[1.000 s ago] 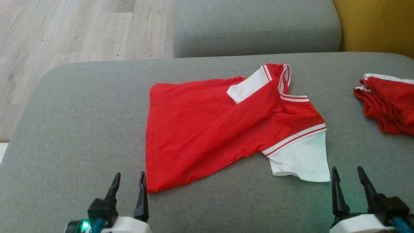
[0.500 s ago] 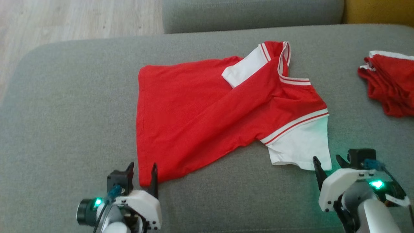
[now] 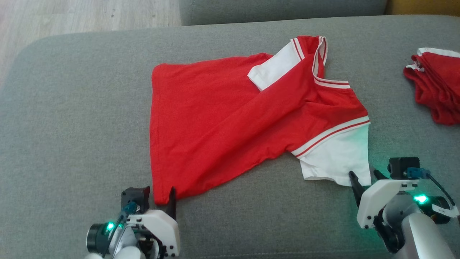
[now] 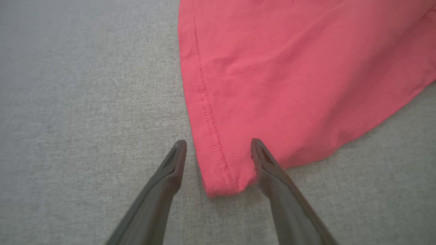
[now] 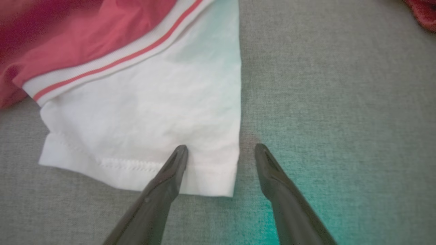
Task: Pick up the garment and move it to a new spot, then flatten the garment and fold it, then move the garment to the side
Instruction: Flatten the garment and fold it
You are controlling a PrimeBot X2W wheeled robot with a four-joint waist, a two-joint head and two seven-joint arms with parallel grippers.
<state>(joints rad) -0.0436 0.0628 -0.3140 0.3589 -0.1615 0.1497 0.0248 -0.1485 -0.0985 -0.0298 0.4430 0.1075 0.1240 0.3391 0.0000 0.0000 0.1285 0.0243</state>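
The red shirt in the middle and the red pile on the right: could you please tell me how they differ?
The shirt lies spread out, a white sleeve folded onto it; the pile is bunched in layers. The shirt has the left claw and right claw at its near corners; the pile has none nearby. Both are red with white trim.

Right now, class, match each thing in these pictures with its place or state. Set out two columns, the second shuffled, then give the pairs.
Things
1. left tool
2. right tool
3. bunched red garment with white trim
4. red T-shirt with white sleeves

Places or states
A. at the far right of the grey fabric cushion
B. open, astride the white sleeve corner
C. spread out mid-cushion
D. open, astride the red hem corner

Pairs: 1-D, 2-B, 3-A, 4-C
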